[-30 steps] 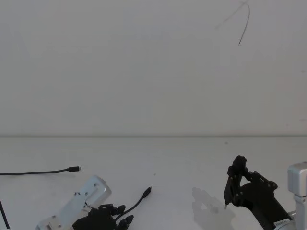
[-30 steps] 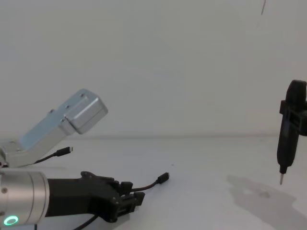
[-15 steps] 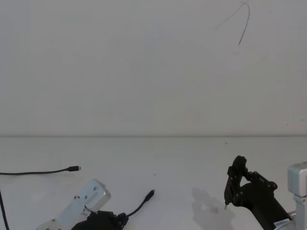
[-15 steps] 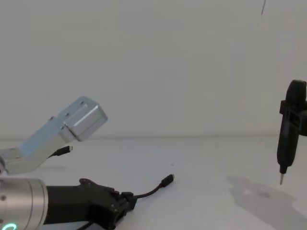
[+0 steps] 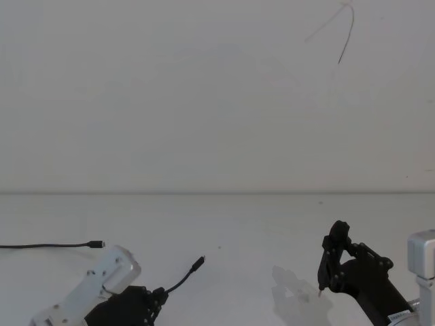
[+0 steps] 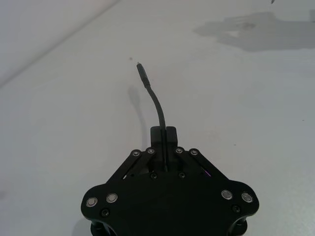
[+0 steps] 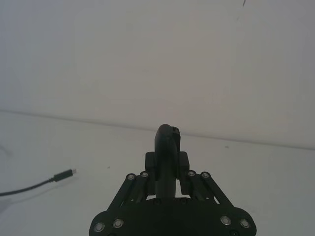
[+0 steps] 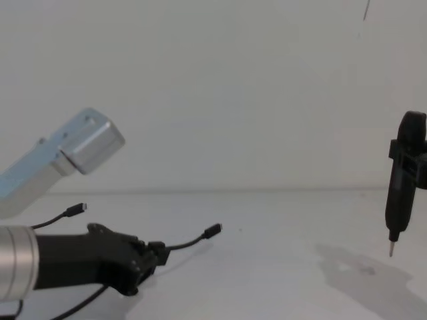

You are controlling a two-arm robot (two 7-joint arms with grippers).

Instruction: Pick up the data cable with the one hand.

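Black data cable [image 6: 156, 105] pinched in left end effector [image 6: 164, 136]; head view: right end effector [image 5: 333, 261] clamping pen-shaped tool [image 5: 337, 234].

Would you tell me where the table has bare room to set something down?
The widest bare patch of table lies centrally, between the data cable held by the left gripper and the pen-shaped tool in the right gripper. The far strip along the wall is bare too. The left side is crowded: another cable end lies there.
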